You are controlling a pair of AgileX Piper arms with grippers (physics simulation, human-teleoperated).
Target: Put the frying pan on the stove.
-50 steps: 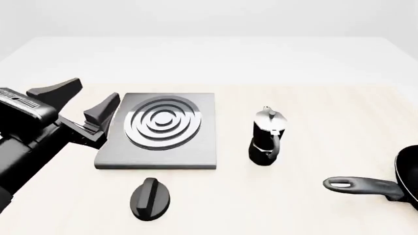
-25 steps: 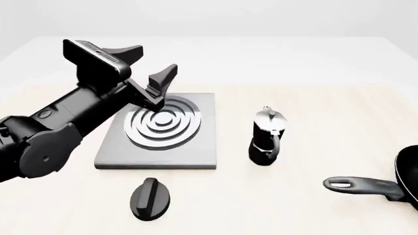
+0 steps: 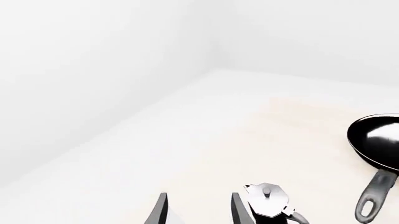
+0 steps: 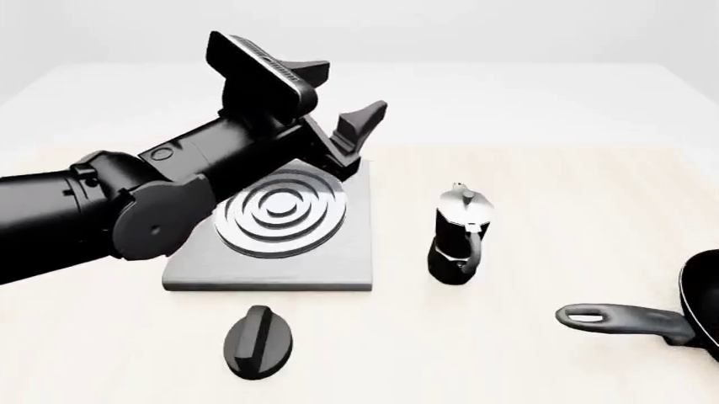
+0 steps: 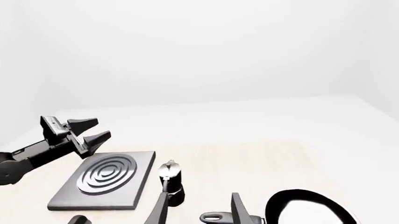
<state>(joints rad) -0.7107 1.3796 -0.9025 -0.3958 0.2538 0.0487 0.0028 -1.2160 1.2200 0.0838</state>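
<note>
Left gripper spread empty above stove; approach step; next I reach right to pan handle.

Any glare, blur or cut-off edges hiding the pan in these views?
Front view: sharp, flat lighting, but the frying pan is cropped at the right edge, handle showing. Left wrist view: whole pan, bright glare patch on its glossy inside. Right wrist view: pan cut by the bottom edge, stove clear.

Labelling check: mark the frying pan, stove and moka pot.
frying pan (image 4: pixel 629 320), front view, on its handle.
stove (image 4: pixel 337 261), front view, on bare grey slab beside the burner.
moka pot (image 4: pixel 455 248), front view, on its black lower body.
</note>
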